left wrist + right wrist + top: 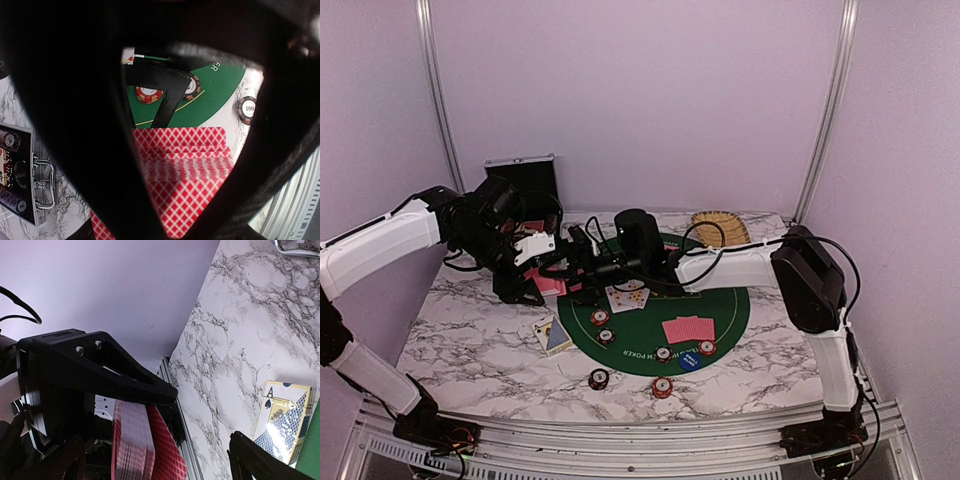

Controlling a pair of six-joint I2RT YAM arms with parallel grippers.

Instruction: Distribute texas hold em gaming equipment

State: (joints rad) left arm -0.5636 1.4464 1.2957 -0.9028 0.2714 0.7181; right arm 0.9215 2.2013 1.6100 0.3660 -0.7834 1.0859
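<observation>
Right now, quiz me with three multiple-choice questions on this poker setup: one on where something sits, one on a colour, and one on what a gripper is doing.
1. Where is the woven tray?
A) at the near edge, by the arm bases
B) on the far side, behind the round mat
C) inside the silver case

2. What colour is the round mat?
A) blue
B) green
C) red

3. How is the left gripper?
A) open and empty
B) shut on a single chip
C) shut on a deck of red-backed cards

Answers:
1. B, the top view shows the tray beyond the mat's far edge.
2. B, its felt is plainly green.
3. C, both wrist views show the deck clamped between its fingers.
</observation>
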